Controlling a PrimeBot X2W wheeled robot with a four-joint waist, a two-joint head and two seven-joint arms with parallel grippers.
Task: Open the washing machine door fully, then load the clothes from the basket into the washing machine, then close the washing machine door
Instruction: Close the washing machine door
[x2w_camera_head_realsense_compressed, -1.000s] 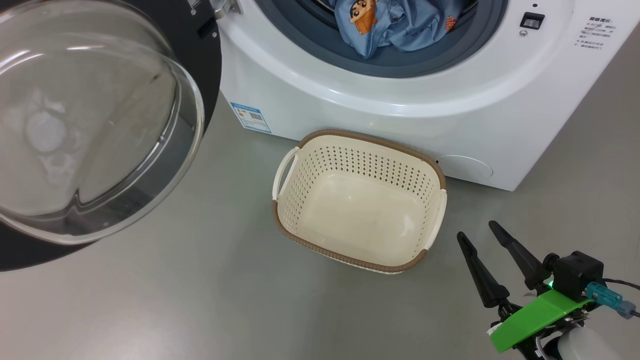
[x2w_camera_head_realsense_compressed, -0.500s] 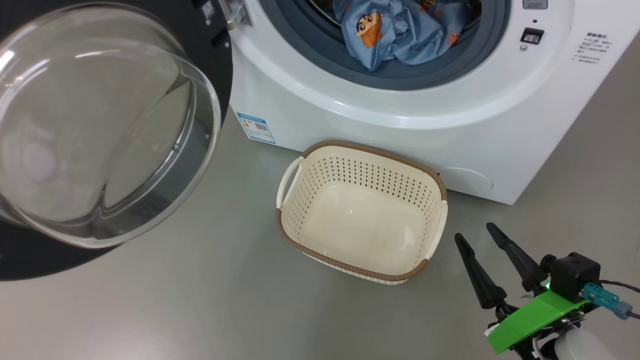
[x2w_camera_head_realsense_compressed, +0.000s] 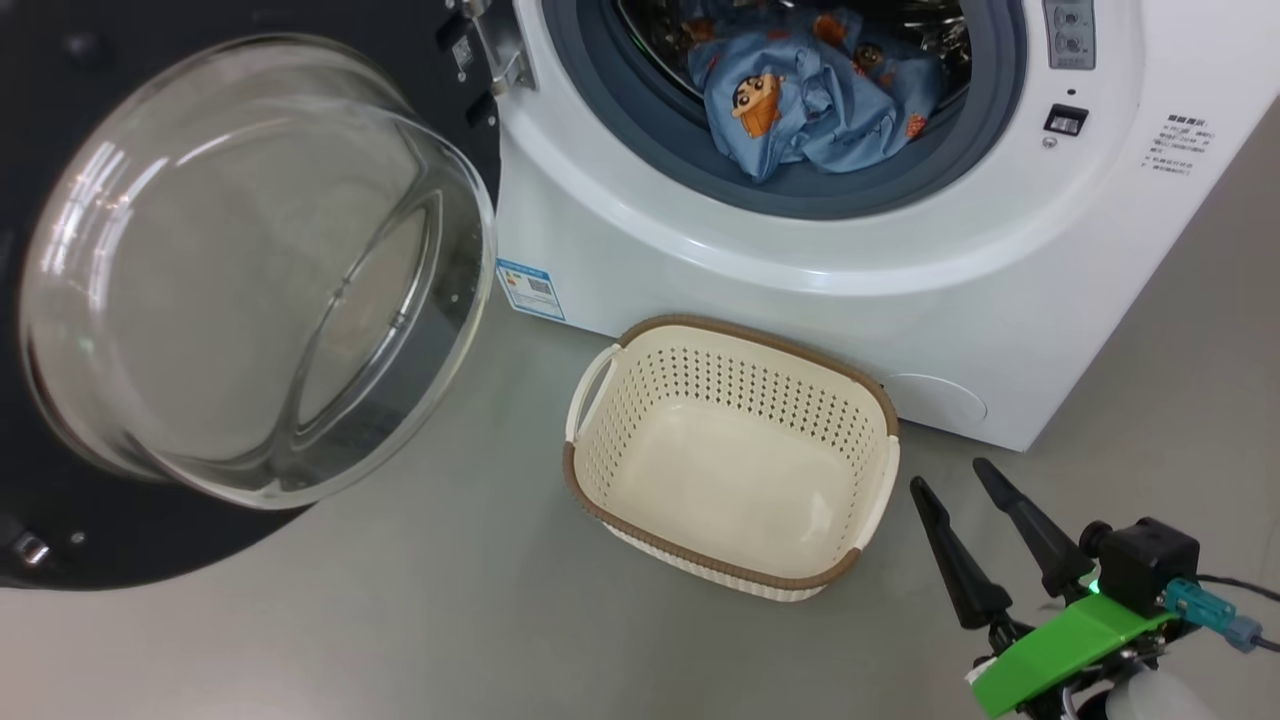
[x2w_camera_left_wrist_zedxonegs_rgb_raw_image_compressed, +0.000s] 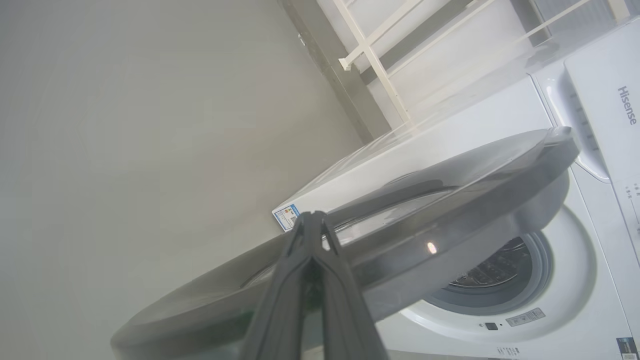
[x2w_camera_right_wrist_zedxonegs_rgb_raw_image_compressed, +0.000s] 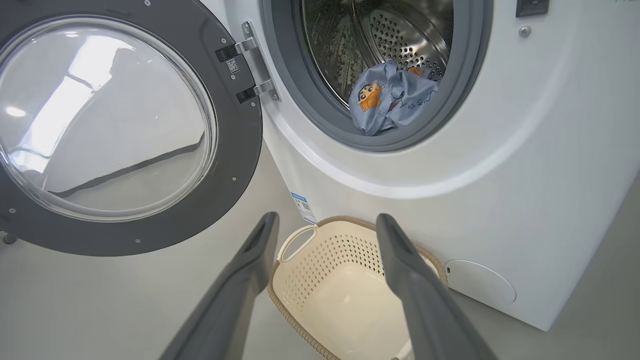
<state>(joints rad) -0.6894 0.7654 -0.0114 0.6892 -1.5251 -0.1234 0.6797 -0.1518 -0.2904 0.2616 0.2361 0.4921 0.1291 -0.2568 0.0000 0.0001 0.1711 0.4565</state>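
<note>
Evidently the washing machine door (x2w_camera_head_realsense_compressed: 250, 300) hung wide open, clenched left fingers (x2w_camera_left_wrist_zedxonegs_rgb_raw_image_compressed: 296, 280) just beside its outer face, released right fingers (x2w_camera_head_realsense_compressed: 958, 560) well apart from it.

Hisense on the washing machine (x2w_camera_left_wrist_zedxonegs_rgb_raw_image_compressed: 595, 260), blue sticker (x2w_camera_head_realsense_compressed: 530, 290) print illegible

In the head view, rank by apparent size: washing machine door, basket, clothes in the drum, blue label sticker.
1. washing machine door, though nearness to the camera inflates it.
2. basket.
3. clothes.
4. blue label sticker.
</note>
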